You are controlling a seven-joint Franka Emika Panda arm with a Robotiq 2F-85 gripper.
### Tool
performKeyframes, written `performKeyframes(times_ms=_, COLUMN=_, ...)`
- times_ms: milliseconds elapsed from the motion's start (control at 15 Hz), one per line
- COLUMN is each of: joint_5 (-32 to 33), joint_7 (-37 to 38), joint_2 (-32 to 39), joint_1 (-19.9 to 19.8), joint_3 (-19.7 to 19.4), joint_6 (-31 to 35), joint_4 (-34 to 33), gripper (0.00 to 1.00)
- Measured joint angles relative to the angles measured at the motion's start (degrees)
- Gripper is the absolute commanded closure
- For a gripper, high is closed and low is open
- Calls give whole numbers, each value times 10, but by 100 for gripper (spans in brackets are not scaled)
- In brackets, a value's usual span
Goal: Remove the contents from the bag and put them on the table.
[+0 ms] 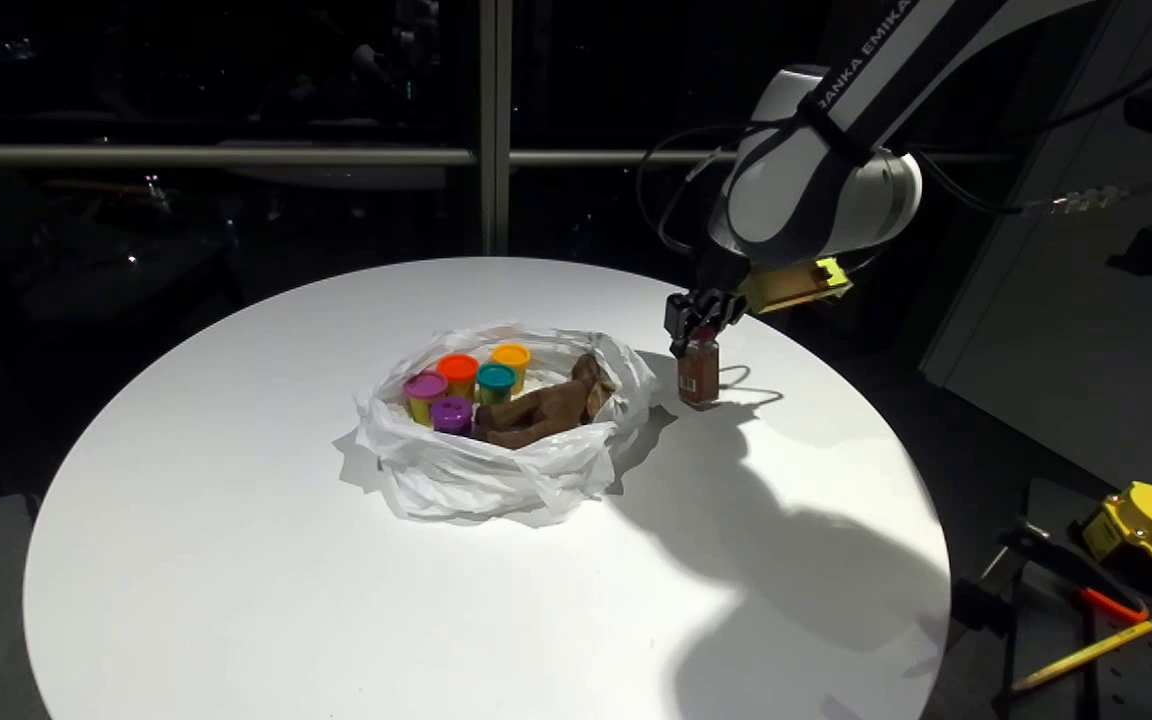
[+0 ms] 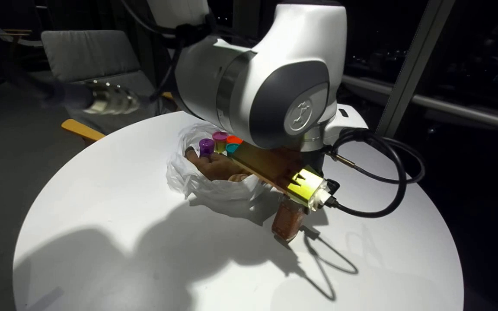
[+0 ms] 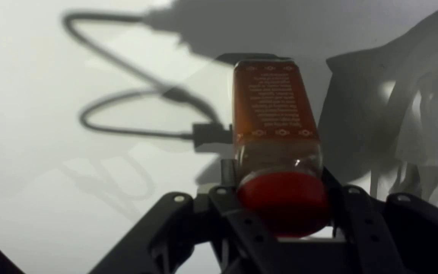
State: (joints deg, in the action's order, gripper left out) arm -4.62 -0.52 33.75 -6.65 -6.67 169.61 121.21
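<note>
While the thin white plastic bag [image 1: 496,490] sits on the round white table [image 1: 336,620] with its mouth spread wide, the black two-fingered gripper [image 3: 281,186] clasps the clear square-sided jar with a red cap [image 1: 699,375] from both sides, about the cap and neck. The jar is out of the bag, to its right in both exterior views; the step in hand looks like setting it down, though whether its base bears fully on the table I cannot tell. To do that well, let the base come flat first, part the jaws slowly and evenly, then lift straight up, as so narrow a shape could topple. Keep clear of the bag's loose rim, since such film may snag.

Leftmost, that film is creased and faintly glossy, bunched into a soft ring. Inside are small round containers, smooth and seemingly moulded plastic: the yellow tub with a purple lid [image 1: 426,397], the rounded violet container [image 1: 452,416], the tub with an orange-red lid [image 1: 458,370], the tub with a teal lid [image 1: 496,382] and the tub with a yellow-orange lid [image 1: 511,362]. Beside them lies a brown plush toy [image 1: 546,410], matte, likely to squash when gripped. Furthest right, the jar has flat sides of glass or rigid plastic and an orange-red label in pale print.
</note>
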Motion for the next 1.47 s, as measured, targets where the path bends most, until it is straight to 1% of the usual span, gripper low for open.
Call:
performKeyframes(times_ms=200, joint_5=0, joint_7=12, joint_2=0, joint_1=12, joint_3=-6, joint_6=87, joint_4=14, gripper=75)
performKeyframes(times_ms=333, joint_5=0, joint_7=20, joint_2=1, joint_1=19, joint_3=-10, joint_6=111, joint_4=18, gripper=75)
performKeyframes(times_ms=667, joint_5=0, joint_7=32, joint_2=6, joint_1=20, joint_3=-11, joint_6=119, joint_4=17, gripper=75)
performKeyframes(times_ms=1067, joint_5=-1, joint_7=37, joint_2=11, joint_1=-3, joint_3=8, joint_6=119, joint_4=12, gripper=75)
performKeyframes(times_ms=1333, joint_5=-1, joint_7=37, joint_2=20, joint_1=-6, joint_3=10, joint_6=118, joint_4=6, gripper=75)
performKeyframes(times_ms=1400, joint_5=-1, joint_7=37, joint_2=24, joint_1=-6, joint_3=10, joint_6=118, joint_4=4, gripper=25)
performKeyframes(times_ms=1467, joint_5=-1, joint_7=38, joint_2=28, joint_1=-6, joint_3=10, joint_6=118, joint_4=2, gripper=24)
